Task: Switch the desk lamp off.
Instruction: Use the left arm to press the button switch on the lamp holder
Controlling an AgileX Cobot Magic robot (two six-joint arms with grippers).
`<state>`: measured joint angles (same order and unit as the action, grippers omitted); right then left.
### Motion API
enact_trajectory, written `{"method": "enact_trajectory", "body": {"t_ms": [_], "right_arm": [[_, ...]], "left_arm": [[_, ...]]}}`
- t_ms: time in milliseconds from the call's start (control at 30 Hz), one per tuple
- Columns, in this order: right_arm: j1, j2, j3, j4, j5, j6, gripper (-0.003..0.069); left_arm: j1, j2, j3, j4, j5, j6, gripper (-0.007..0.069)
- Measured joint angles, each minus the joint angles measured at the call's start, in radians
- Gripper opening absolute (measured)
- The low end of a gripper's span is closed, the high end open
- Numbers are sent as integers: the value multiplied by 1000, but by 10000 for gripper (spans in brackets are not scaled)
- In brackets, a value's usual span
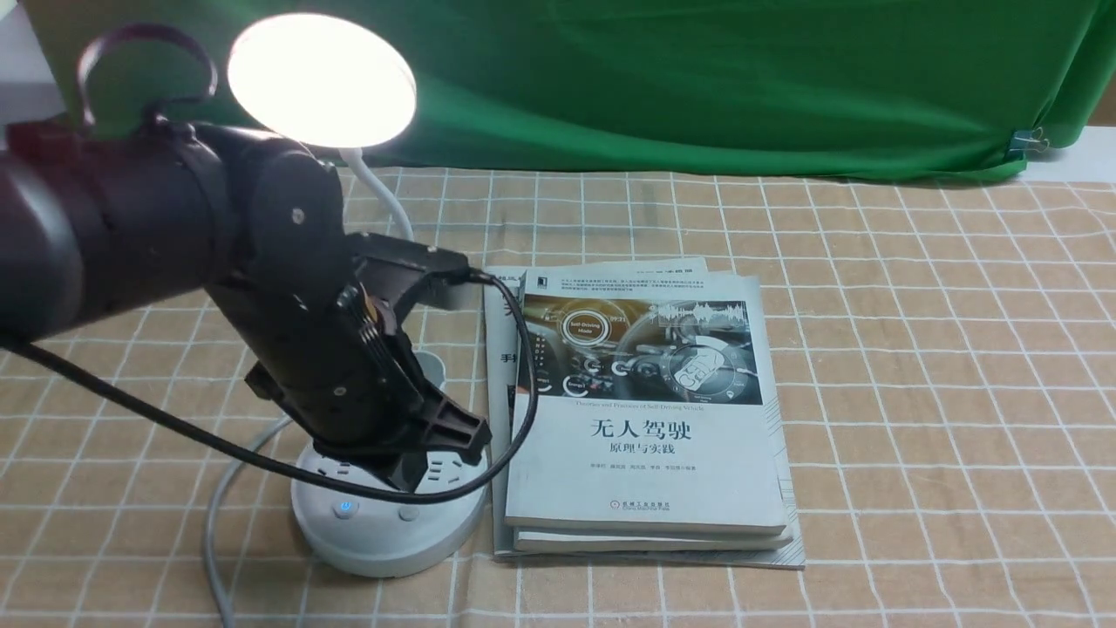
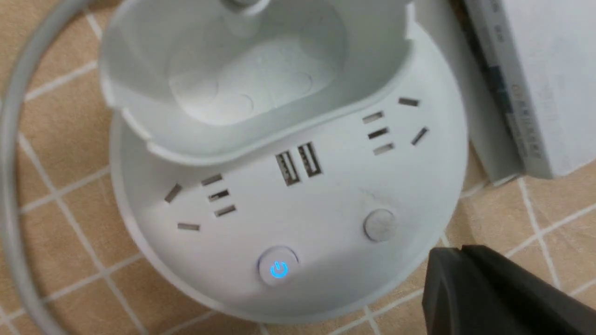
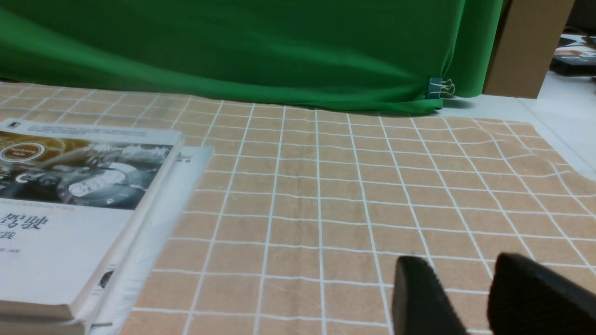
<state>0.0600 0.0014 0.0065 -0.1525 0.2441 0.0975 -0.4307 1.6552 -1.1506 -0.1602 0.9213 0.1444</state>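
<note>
Evidently rigid and bottom-heavy, the lit desk lamp (image 1: 321,80) needs no grasp: lightly press a button (image 2: 379,224) at 6 o'clock on its base (image 2: 326,200). Left tool (image 1: 415,475) clenched.

Lit desk lamp (image 1: 321,78), left arm's fingers (image 1: 410,473) low over its base (image 1: 384,534), stacked books (image 1: 645,427) beside.

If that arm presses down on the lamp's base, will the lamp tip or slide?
Probably neither. The desk lamp sits on a wide, flat round base, so a downward press should leave it steady. Its thin neck looks bendable, so the lit head may wobble. The checked cloth likely adds grip against sliding.
</note>
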Motion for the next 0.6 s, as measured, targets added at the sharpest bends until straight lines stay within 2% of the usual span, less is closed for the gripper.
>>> {"method": "enact_trajectory", "body": {"t_ms": [233, 600], "right_arm": [[0, 0, 0, 0, 0, 0, 242], [0, 0, 0, 0, 0, 0, 242]], "left_arm": [[0, 122, 1, 0, -5, 0, -5], [0, 55, 1, 4, 12, -8, -5]]}}
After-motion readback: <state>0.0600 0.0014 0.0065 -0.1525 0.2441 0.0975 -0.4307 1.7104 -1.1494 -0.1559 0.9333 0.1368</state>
